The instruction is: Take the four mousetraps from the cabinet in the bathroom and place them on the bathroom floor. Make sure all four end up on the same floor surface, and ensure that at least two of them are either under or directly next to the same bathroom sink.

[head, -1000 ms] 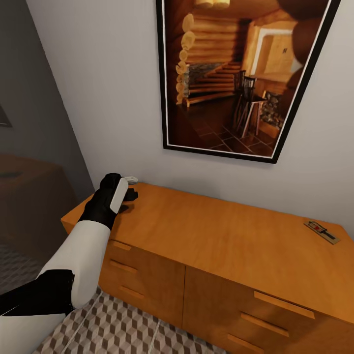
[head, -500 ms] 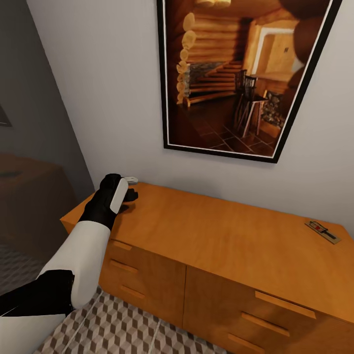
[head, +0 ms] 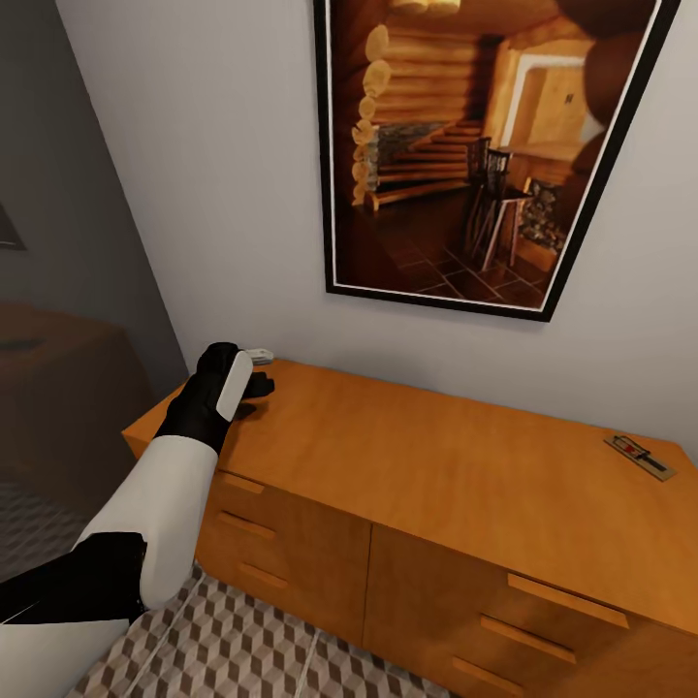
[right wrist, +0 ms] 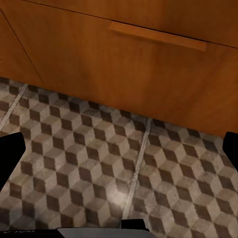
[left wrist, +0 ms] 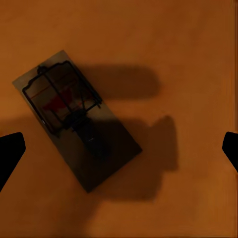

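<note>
Plainly, the main risk lies in the size of the target. The mousetrap [left wrist: 74, 116] is a thin, flat plate lying flush on the cabinet [head: 456, 475] top, near its left rear corner by the wall, and in the left wrist view it sits skewed to the line between the two fingertips and nearer one of them than the other. If the left claw [left wrist: 119, 151] closes from where it hangs, one tip would likely meet a corner first and spin or shove the plate across the smooth wood instead of pinching it. A descent that stops too high would close on air; one that goes too low would jam the tips into the top. The wire parts could also snag a finger and tip the trap out on the lift.

The left claw is spread wide, its dark tips at opposite edges of the wrist view, with the trap between them and touching neither; it holds nothing. From the head view its height above the wood cannot be told, though shadows beside the trap suggest it is close.

A second mousetrap [head: 638, 457] lies well apart at the cabinet's right rear corner. The right claw [right wrist: 119, 148] is likewise released and empty, pointed at the bathroom floor [right wrist: 99, 173] in front of a drawer front.
</note>
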Controlling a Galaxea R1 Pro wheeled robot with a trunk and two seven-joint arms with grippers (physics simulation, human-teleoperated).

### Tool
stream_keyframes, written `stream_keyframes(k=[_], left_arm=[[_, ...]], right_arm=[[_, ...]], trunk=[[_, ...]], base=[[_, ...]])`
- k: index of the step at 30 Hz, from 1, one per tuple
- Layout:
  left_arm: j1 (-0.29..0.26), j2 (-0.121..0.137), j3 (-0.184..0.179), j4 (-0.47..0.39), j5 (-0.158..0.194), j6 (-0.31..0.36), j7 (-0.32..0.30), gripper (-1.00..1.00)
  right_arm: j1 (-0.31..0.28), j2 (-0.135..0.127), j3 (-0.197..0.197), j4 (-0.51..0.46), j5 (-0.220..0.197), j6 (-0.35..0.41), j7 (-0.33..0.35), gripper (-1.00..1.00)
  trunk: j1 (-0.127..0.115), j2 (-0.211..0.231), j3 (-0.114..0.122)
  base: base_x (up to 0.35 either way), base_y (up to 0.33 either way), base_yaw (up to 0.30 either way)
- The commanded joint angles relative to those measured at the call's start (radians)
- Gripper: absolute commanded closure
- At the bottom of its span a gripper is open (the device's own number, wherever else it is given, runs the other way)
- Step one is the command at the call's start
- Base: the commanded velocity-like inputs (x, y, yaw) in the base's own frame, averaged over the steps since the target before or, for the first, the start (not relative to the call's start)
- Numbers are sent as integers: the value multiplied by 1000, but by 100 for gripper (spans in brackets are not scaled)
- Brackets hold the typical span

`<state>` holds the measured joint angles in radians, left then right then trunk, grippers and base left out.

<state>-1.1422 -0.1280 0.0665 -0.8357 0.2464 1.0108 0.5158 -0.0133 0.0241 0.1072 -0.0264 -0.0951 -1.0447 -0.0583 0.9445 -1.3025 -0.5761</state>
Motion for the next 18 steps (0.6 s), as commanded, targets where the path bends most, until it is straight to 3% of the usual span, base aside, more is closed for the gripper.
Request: stream_keyframes(k=[1, 7, 18], left_arm=[[-1, -1, 3, 2, 18, 2, 9, -100], [-1, 1, 3, 27, 44, 0, 7, -100], [-1, 1, 3, 32, 61, 0, 6, -100]], right_arm=[[-1, 0, 9, 0, -9, -2, -3, -100], [-1, 0, 9, 0, -9, -2, -3, -100], [-1, 0, 9, 0, -9, -2, -4, -100]], trunk=[[0, -1, -1], [0, -1, -1], [0, -1, -1]], base=[[0, 2, 0], [0, 0, 0], [0, 0, 0]])
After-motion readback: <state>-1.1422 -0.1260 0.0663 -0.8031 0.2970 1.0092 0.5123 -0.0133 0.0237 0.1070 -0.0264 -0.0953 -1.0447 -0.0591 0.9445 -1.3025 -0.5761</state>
